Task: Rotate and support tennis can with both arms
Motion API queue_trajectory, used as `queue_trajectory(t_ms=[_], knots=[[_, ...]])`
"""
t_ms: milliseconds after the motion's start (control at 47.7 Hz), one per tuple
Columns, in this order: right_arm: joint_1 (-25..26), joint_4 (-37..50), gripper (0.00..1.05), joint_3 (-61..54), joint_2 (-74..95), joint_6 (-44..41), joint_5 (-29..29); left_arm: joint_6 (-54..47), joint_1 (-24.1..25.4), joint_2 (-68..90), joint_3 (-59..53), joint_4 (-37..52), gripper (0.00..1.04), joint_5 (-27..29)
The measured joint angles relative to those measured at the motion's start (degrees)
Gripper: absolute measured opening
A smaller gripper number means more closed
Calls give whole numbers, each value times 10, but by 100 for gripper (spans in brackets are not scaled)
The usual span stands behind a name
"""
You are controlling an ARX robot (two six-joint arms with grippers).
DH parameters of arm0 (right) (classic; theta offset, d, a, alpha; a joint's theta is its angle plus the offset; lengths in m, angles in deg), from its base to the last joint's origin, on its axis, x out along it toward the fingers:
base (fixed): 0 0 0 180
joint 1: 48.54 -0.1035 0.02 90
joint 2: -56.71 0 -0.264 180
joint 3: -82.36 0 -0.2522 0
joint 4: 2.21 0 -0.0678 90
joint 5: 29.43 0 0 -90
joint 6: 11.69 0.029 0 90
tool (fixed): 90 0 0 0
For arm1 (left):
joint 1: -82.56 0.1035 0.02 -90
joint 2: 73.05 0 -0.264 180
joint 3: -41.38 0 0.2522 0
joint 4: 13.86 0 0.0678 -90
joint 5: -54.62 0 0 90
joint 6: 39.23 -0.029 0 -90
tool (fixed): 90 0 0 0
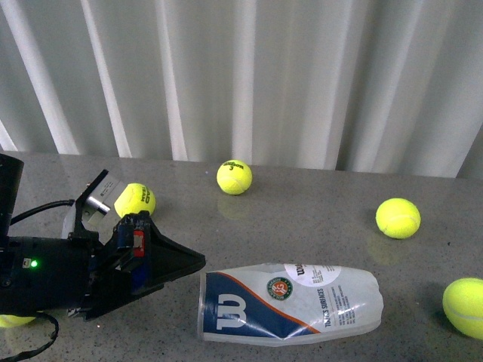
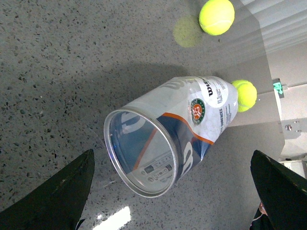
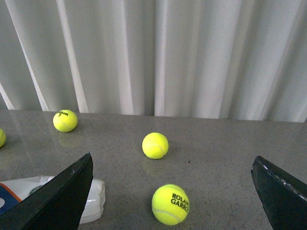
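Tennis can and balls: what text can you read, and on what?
"W": on the blue band of the tennis can.
"ROLAN GARRO": on the nearest ball in the right wrist view; the rest curves away.
Too blurred to read: the can's small print and round logo, and the black script on the ball by the curtain.

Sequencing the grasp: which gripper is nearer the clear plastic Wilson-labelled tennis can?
Left. The left gripper is open just off the rimmed end of the tennis can; the right gripper, open, faces a yellow tennis ball, the can beside it.
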Motion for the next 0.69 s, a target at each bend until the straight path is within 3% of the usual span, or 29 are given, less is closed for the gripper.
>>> queue_trajectory(t_ms=[692], knots=[[0, 0, 98, 0, 0, 0, 0, 97, -66, 92, 43, 93, 98, -3]])
